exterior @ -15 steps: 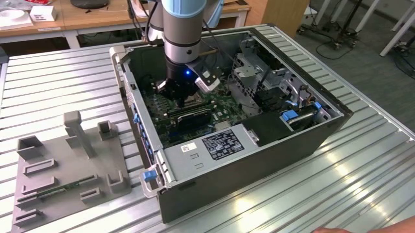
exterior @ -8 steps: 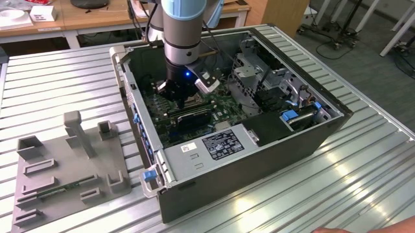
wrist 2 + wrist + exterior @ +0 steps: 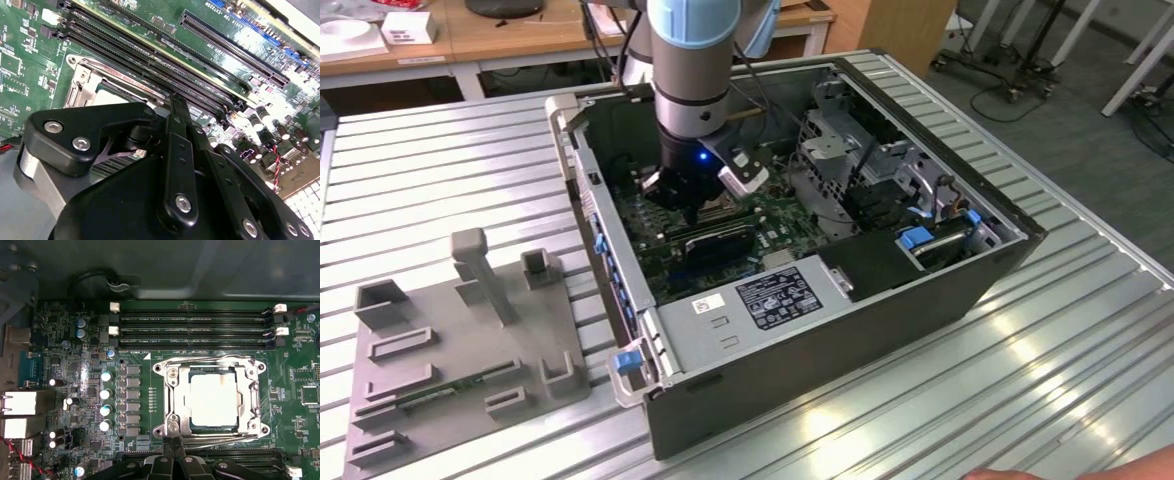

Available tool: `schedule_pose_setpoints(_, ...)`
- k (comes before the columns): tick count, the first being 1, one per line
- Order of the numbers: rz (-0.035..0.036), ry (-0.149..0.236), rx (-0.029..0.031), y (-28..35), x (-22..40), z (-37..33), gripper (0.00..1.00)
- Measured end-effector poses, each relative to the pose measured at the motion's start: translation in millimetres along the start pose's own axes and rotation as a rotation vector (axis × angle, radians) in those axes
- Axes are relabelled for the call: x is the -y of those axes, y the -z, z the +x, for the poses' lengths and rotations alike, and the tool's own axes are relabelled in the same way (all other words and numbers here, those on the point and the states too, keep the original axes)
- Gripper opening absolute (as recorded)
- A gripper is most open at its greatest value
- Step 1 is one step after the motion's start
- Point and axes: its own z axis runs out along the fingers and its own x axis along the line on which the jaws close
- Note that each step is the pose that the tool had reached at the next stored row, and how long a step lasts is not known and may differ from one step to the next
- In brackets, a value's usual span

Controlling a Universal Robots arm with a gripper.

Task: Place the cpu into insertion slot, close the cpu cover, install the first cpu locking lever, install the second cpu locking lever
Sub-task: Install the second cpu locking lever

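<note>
The cpu (image 3: 212, 400) lies flat in the insertion slot (image 3: 210, 371), its pale metal top showing through the cut-out of the cpu cover (image 3: 177, 400), which lies down over it. A thin wire lever (image 3: 210, 359) runs along one side of the cover and another lever (image 3: 225, 439) along the opposite side. My gripper (image 3: 173, 441) is shut, its narrow black tips pressed together right at the end of that second lever; whether they touch it I cannot tell. In the second wrist view the gripper (image 3: 177, 102) reaches past the cover (image 3: 82, 85). In the exterior view the gripper (image 3: 694, 205) is low inside the computer case.
Long black memory slots (image 3: 195, 330) flank the socket. Capacitors (image 3: 105, 400) stand on the green motherboard (image 3: 787, 225). The case walls (image 3: 594, 230), a drive cage (image 3: 834, 150) and the power supply (image 3: 761, 300) hem the arm in. A grey fixture (image 3: 467, 340) sits on the table.
</note>
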Motion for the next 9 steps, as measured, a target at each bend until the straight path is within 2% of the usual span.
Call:
schedule_pose_setpoints(5,-0.0137,0.0,0.0082,-1.7,0.2,3.8,0.11)
schedule_pose_setpoints(9,-0.0182,0.001,0.0138,-2.4,0.4,6.0,0.11)
